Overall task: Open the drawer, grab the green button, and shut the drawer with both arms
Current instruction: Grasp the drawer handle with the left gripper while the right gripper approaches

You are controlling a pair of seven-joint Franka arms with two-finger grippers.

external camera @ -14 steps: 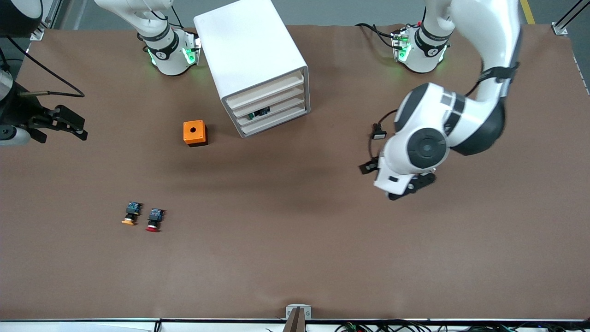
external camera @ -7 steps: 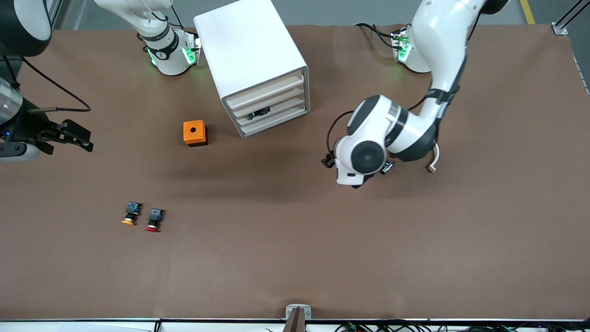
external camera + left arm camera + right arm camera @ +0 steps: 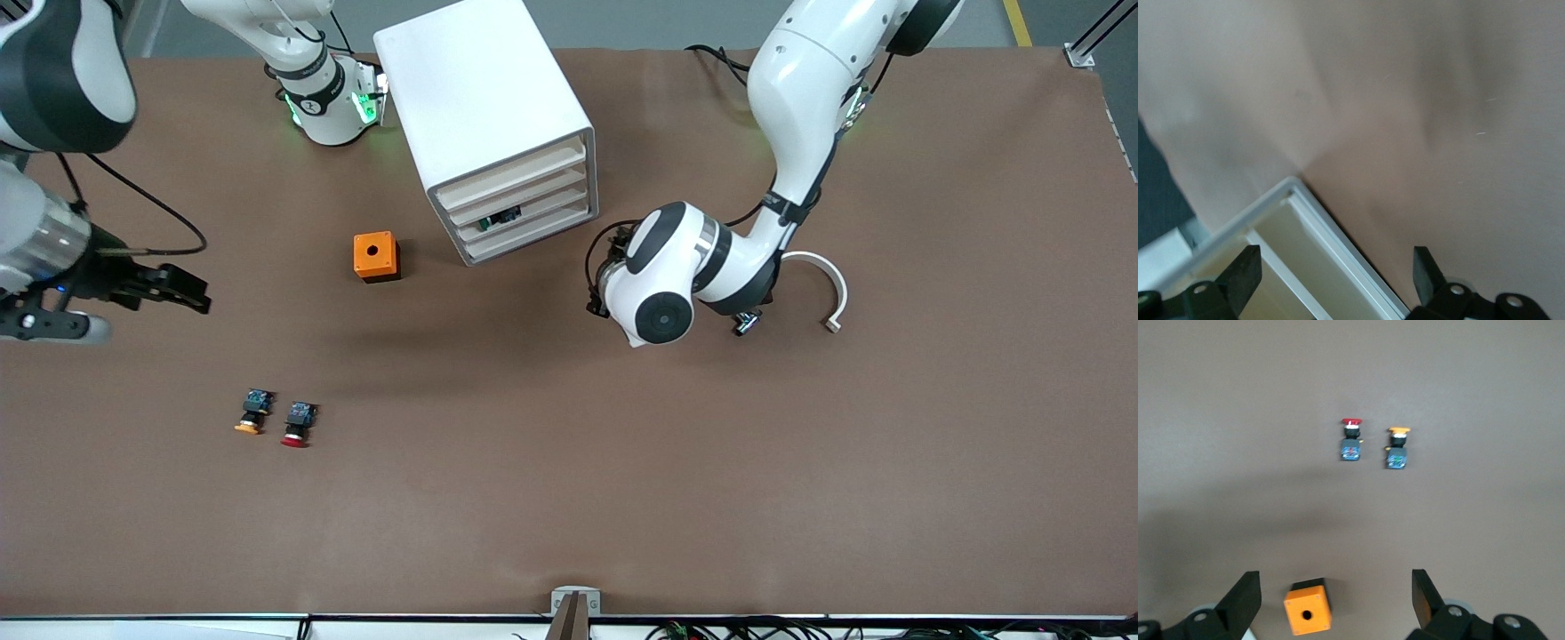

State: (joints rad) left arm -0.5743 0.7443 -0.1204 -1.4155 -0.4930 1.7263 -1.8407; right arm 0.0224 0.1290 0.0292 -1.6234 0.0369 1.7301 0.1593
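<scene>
Left gripper (image 3: pixel 1331 280) is being hidden under its own wrist in front view; only the fingertips (image 3: pixel 1245 270) are showing in left wrist view. Cabinet (image 3: pixel 1281 257) is being cropped to one blurred corner there. Button (image 3: pixel 498 218) in the drawer (image 3: pixel 524 220) is showing too small to identify colour.

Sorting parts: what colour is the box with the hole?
Orange box, clearest in the front view.
</scene>
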